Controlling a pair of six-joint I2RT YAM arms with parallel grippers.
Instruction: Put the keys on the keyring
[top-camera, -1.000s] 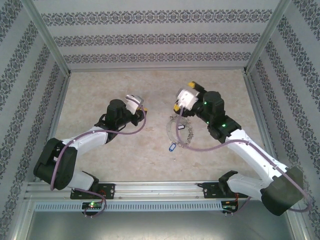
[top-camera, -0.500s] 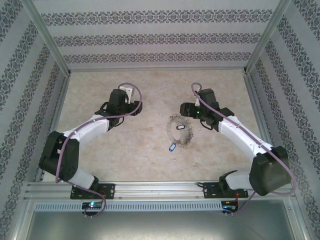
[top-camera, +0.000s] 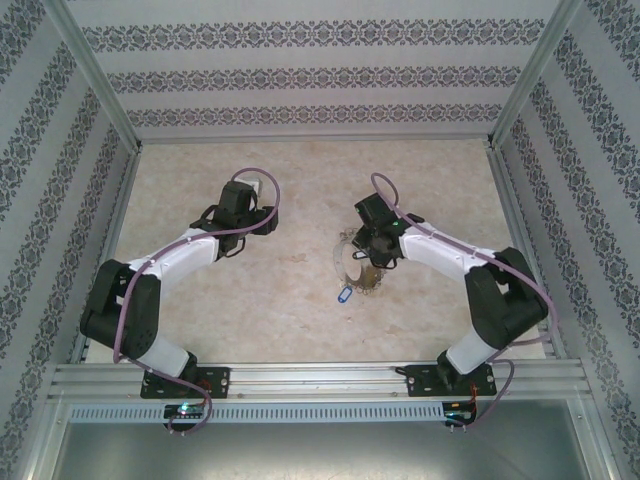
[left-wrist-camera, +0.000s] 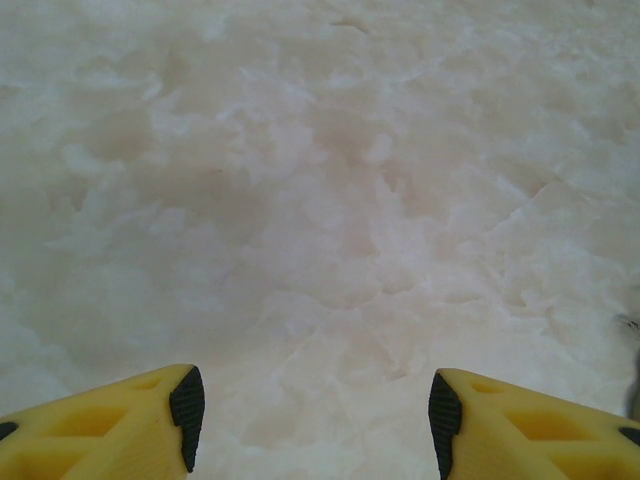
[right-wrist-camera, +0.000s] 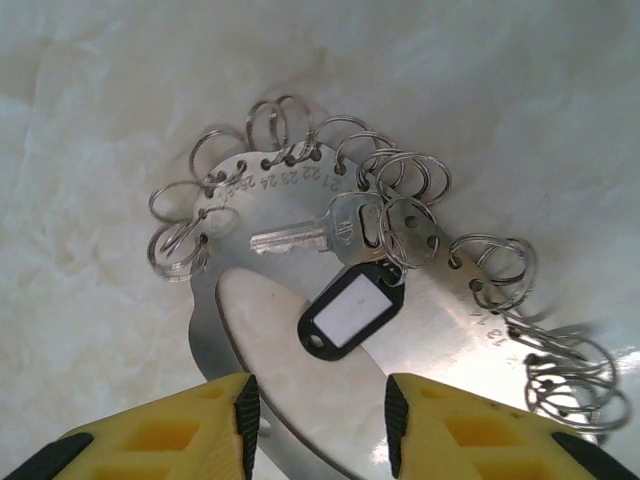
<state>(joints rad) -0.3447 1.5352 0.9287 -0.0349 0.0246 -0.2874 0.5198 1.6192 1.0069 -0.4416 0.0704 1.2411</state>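
One blue-tagged key (top-camera: 344, 294) lies nearest the arm bases, right at the near-left edge of the keyring (top-camera: 374, 283). From above I cannot tell whether it is hooked on or only lying beside it.

Just beyond, the right gripper (right-wrist-camera: 318, 420) hangs low over the keyring. Its jaws are partly apart with nothing between them, and the flat metal band is underneath. The wrist view shows a numbered band fringed with small split rings (right-wrist-camera: 185, 235). A single silver key (right-wrist-camera: 300, 236) sits on one of them, together with a black-framed tag (right-wrist-camera: 350, 318) that has a white label. The other rings in sight look bare.

Farther back and to the left, well apart from the keyring, the left gripper (left-wrist-camera: 312, 420) is partly open over the bare table (left-wrist-camera: 320, 200) and holds nothing.

By my reading the job is barely begun. One key looks threaded, the blue-tagged one is probably next, and neither claw has a key in hand.
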